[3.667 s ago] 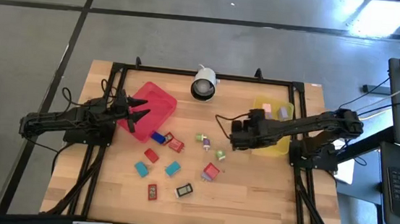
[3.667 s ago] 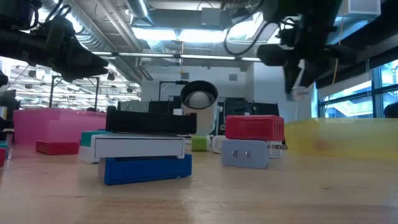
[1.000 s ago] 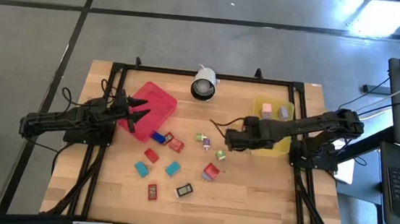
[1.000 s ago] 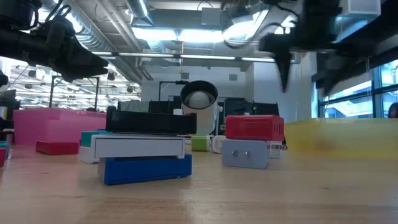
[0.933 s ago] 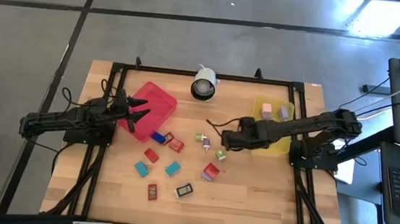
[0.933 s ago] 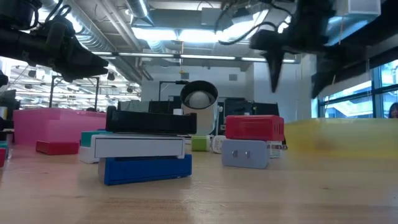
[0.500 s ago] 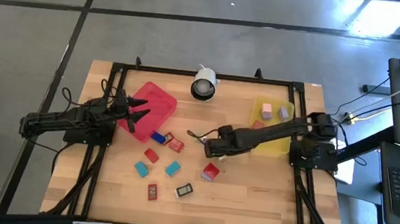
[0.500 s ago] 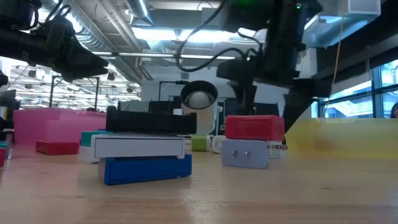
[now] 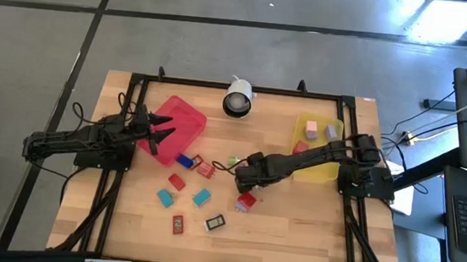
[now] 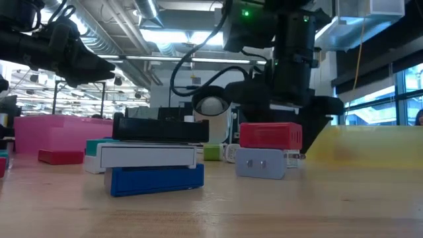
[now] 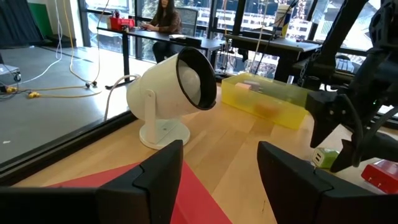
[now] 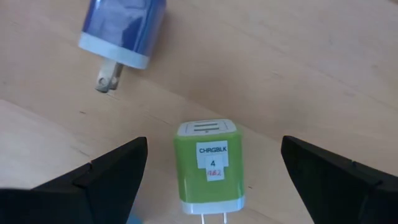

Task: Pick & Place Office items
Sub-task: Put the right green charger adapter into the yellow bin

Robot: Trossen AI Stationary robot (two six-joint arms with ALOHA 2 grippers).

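Right gripper (image 12: 208,165) reaching from yellow tray (image 9: 328,172) toward frame centre, fingers spread, straddling green charger (image 12: 209,163); pickup probably coming next. Left gripper (image 11: 217,174) half-spread, waiting over red tray (image 9: 186,113).

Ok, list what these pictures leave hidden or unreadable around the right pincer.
- High view: the right pincer and its arm cover the green charger; it shows in both wrist views.
- Right wrist view: the blue charger is cut off by the frame edge.
- High view: labels on the table pieces are too small to read.
- Low view: the near stack hides the pieces behind it.
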